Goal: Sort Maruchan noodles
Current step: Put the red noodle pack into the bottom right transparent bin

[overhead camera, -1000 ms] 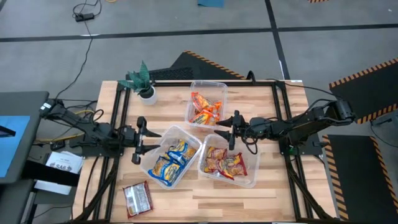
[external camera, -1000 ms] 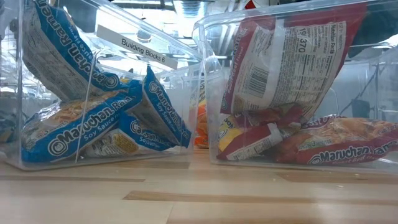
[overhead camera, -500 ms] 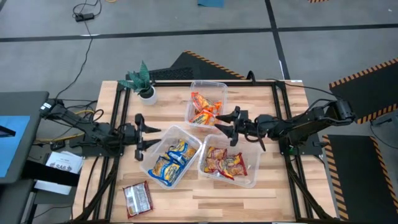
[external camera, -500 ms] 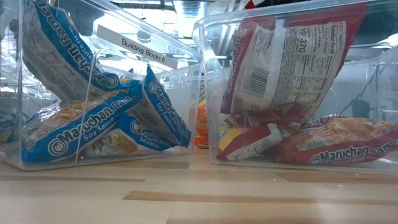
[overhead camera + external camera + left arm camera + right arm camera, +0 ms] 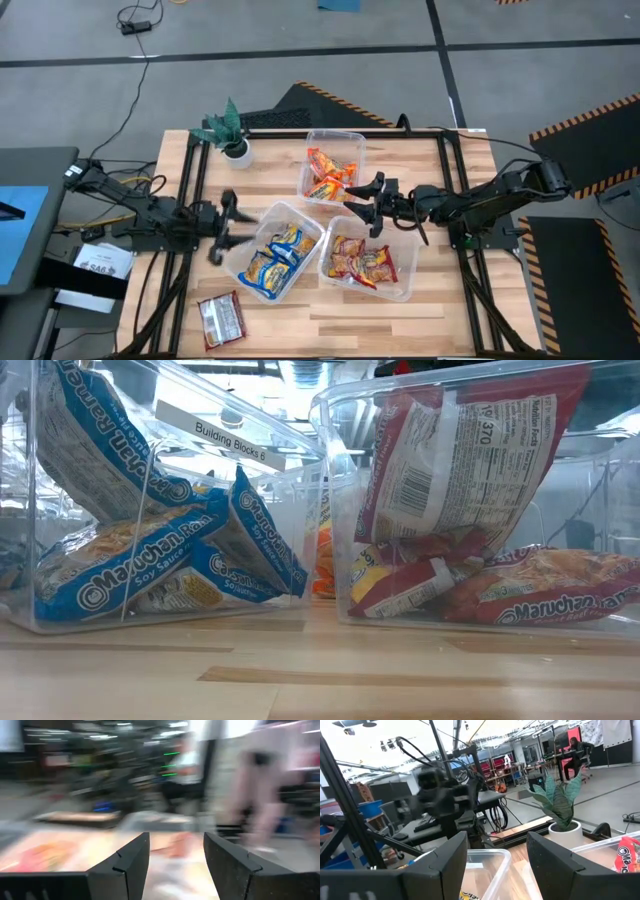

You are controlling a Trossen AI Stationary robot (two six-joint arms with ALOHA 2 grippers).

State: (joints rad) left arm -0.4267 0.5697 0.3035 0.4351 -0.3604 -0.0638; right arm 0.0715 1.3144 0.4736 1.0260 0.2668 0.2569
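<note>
Orange Maruchan packets (image 5: pixel 330 173) lie in the far clear tub. Yellow-and-blue ones (image 5: pixel 275 256) (image 5: pixel 160 550) fill the near left tub, and red ones (image 5: pixel 362 262) (image 5: pixel 470 490) fill the near right tub. One maroon-and-silver packet (image 5: pixel 220 320) lies flat on the table by the near left corner. My left gripper (image 5: pixel 222 226) (image 5: pixel 176 840) is open beside the left tub's left wall, blurred by motion. My right gripper (image 5: pixel 373 204) (image 5: pixel 496 840) is open and empty, hovering between the far tub and the red tub.
A small potted plant (image 5: pixel 228 130) (image 5: pixel 560 800) stands near the far left corner. The three clear tubs (image 5: pixel 398 293) crowd the table's middle. Bare wood lies along the near edge (image 5: pixel 330 330) and on the far right. Black frame rails run down both sides.
My right gripper has turned about its wrist and shifted a little toward the far tub, staying open. My left gripper has been swinging beside the left tub, and its wrist view is smeared by the motion. No packet has moved.
</note>
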